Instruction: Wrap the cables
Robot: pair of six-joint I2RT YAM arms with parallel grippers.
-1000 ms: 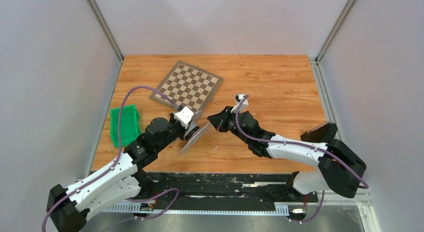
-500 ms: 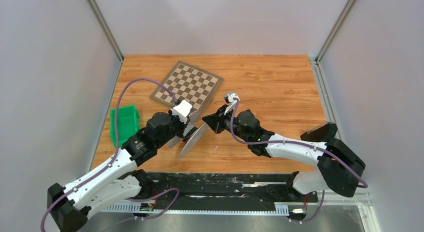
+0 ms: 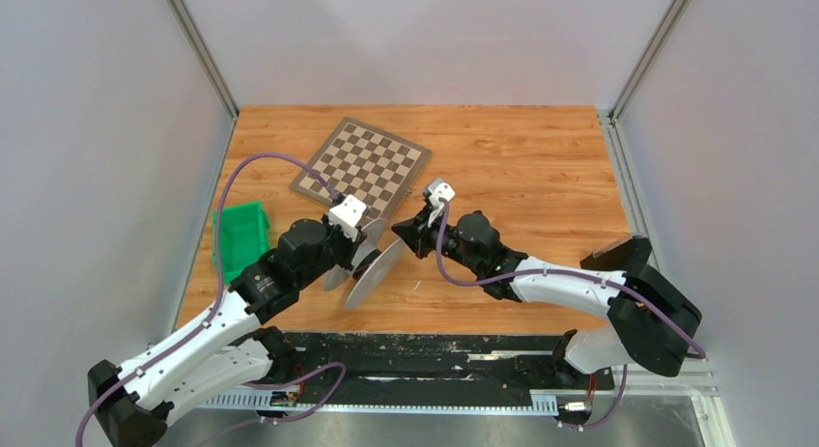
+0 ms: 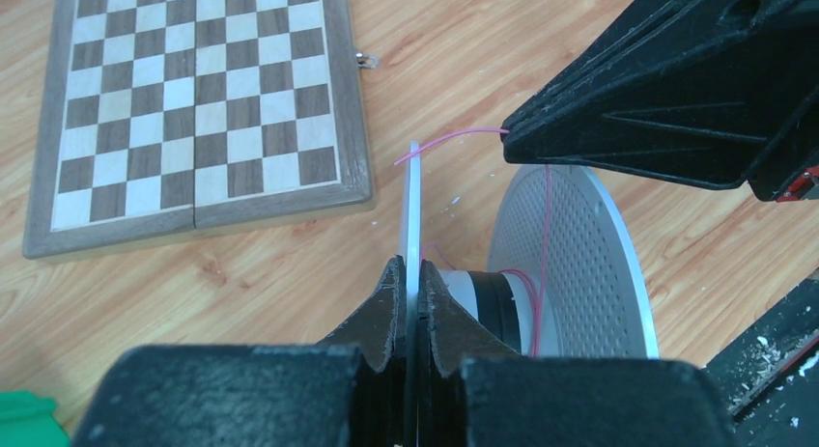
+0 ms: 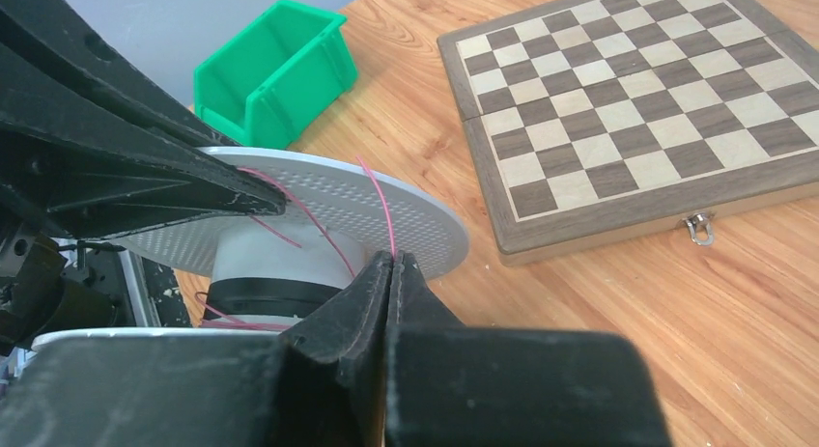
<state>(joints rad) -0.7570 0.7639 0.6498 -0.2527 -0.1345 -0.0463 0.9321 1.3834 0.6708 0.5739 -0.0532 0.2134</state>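
The wooden table (image 3: 541,157) carries everything, with the spool (image 3: 375,273) held above its near middle. The chessboard (image 3: 362,164) lies beyond the spool and the green bin (image 3: 240,237) to its left; neither is judged to obstruct winding. The spool is kept raised and tilted, one flange rim pinched by the left gripper (image 4: 408,268), so that the hub is exposed. Just right of the spool, the right gripper (image 5: 394,264) is pressed together on the pink cable (image 5: 379,204), which is led over the flange to the hub. The strand may be caught by the flange edge.
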